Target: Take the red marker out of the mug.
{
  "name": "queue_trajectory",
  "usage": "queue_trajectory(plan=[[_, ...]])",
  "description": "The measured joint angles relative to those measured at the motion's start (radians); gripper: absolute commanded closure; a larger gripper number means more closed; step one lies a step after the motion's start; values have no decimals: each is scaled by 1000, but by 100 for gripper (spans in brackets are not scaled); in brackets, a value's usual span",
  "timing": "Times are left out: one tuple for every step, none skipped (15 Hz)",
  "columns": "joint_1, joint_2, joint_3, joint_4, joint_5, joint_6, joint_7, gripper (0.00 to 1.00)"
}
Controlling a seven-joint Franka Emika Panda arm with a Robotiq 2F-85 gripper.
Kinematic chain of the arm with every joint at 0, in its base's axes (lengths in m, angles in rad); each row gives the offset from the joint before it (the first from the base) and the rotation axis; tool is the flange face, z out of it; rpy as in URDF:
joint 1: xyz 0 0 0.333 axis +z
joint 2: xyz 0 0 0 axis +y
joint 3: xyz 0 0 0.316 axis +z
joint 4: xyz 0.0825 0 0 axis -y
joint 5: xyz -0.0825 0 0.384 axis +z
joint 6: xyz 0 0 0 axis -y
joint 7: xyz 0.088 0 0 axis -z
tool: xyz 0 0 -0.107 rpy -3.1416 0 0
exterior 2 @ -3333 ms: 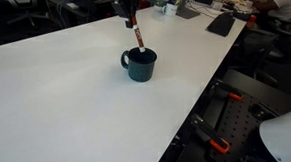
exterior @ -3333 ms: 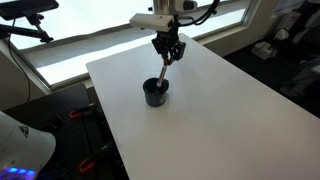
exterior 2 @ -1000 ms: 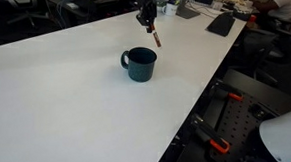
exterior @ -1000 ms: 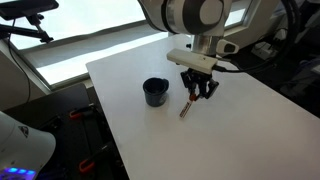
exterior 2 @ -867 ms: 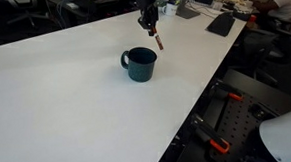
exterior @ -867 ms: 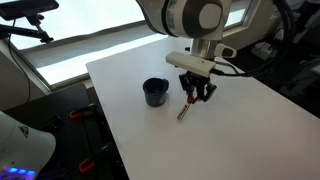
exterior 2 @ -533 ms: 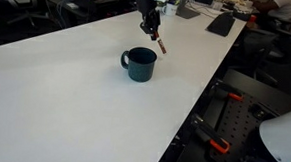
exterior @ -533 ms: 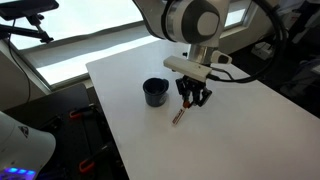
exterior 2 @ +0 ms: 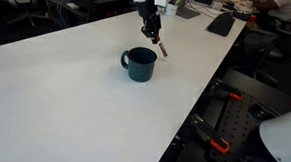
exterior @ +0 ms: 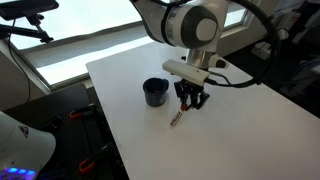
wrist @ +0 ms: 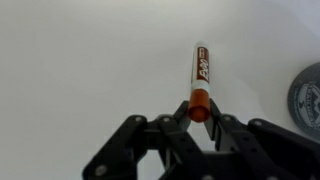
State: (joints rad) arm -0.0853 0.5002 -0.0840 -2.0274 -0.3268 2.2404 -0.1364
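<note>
The red marker (wrist: 200,72) slants beside the mug (exterior: 155,93), pinched by the downward-pointing hand (wrist: 199,111).

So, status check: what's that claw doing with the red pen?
Gripper shut on red marker, pinching one end. Marker out of the mug, slanting down over table. Mug apart, nothing blocking.

You work over a white table (exterior: 240,125); beyond its far edge you see a bright window (exterior: 90,40); a dark keyboard-like slab (exterior 2: 221,23) lies further back; something red-handled (exterior 2: 219,147) sits below the table edge.
</note>
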Motion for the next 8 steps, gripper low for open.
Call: queue_trajectory(plan=[[-1, 3, 0, 0, 0, 0, 0, 95], [-2, 7, 0, 0, 0, 0, 0, 81], [-3, 10, 0, 1, 0, 0, 0, 81], [-3, 11, 0, 1, 0, 0, 0, 81], [-3, 11, -1, 2, 0, -1, 0, 81], [-3, 11, -1, 2, 0, -1, 0, 81], [-3, 11, -1, 3, 0, -1, 0, 81], [-3, 11, -1, 3, 0, -1, 0, 81]])
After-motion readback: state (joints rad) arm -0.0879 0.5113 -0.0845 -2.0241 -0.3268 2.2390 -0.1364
